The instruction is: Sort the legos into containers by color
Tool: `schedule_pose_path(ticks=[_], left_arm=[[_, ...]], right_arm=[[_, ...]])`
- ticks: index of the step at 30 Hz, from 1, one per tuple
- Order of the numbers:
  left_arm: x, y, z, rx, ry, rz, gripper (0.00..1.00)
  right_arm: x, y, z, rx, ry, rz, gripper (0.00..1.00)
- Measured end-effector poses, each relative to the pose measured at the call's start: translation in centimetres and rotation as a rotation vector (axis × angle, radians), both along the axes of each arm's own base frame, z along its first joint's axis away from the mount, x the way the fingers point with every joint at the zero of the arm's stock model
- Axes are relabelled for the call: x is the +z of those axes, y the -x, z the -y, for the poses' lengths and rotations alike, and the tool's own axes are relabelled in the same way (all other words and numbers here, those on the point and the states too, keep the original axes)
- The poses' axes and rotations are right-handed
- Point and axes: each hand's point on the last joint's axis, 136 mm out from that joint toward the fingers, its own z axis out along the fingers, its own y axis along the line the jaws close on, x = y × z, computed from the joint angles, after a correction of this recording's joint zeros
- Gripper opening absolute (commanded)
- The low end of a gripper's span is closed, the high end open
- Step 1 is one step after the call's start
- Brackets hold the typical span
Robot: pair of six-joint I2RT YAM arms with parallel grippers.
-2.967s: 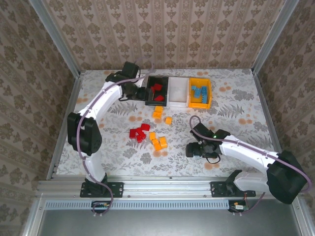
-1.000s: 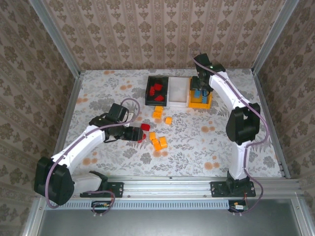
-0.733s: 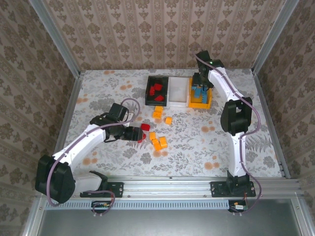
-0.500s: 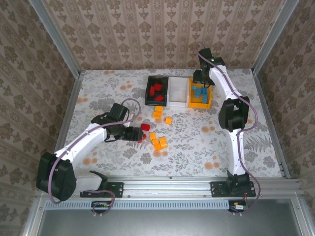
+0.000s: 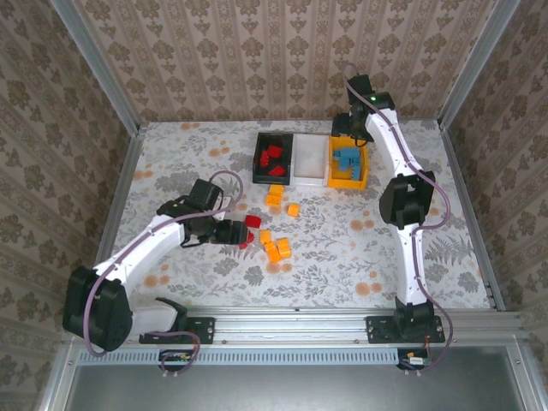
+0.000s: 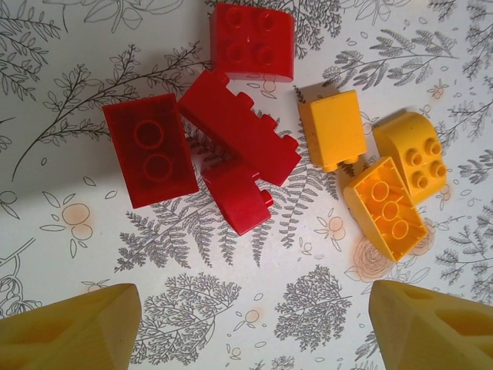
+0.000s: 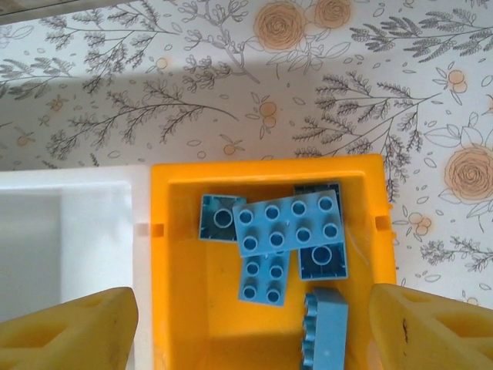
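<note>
Legos [image 5: 276,249] half sorted: blue bricks [image 7: 289,227] lie heaped in the yellow-orange tray [image 7: 181,324] below the right gripper [image 7: 246,327], jaws apart and empty, while the left gripper [image 6: 246,327], spread wide too, hovers over loose red bricks [image 6: 150,150] and orange bricks [image 6: 331,129] on the table [image 6: 92,46], seemingly framing a pick.

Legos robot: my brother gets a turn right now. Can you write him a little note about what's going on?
Left gripper: jaws open, holding nothing, above the loose red legos on the table.
Right gripper: jaws open, holding nothing, above the yellow tray.
Done: the blue legos lie in the yellow tray, and the sorted red legos lie in the black tray.
Left to do: four loose red legos and the orange legos sit on the table. The white tray has no legos that I can see, so orange probably goes there.
</note>
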Motion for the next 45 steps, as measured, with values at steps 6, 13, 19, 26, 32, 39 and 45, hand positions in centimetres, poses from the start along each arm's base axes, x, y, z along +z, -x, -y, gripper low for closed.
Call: schedule_pose_path(ticks=[6, 13, 19, 26, 32, 39, 45], left_arm=[[0.5, 0.3, 1.5, -0.012, 0.029, 0.015, 0.79], [-1.4, 1.3, 4.8, -0.071, 0.025, -0.029, 0.79], [-4.0, 2.5, 7.9, -0.139, -0.025, -0.095, 0.78], [-5.2, 3.1, 10.3, -0.165, -0.058, -0.118, 0.78], [-6.0, 2.6, 11.6, -0.159, -0.086, -0.128, 0.78], [-7.3, 2.4, 11.1, -0.146, -0.139, -0.139, 0.75], [-7.4, 2.3, 10.7, -0.135, -0.154, -0.14, 0.67]], right_arm=[[4.6, 4.1, -2.8, 0.073, -0.038, 0.028, 0.81], [4.6, 15.1, -9.8, 0.262, -0.152, -0.003, 0.81], [-2.5, 21.2, -9.1, 0.236, -0.218, -0.152, 0.81], [-6.7, 26.1, -8.0, 0.211, -0.242, -0.236, 0.81], [-8.1, 27.5, -7.7, 0.201, -0.26, -0.243, 0.81], [-8.3, 27.6, -7.7, 0.195, -0.27, -0.231, 0.81], [-8.3, 27.6, -7.7, 0.191, -0.273, -0.226, 0.81]])
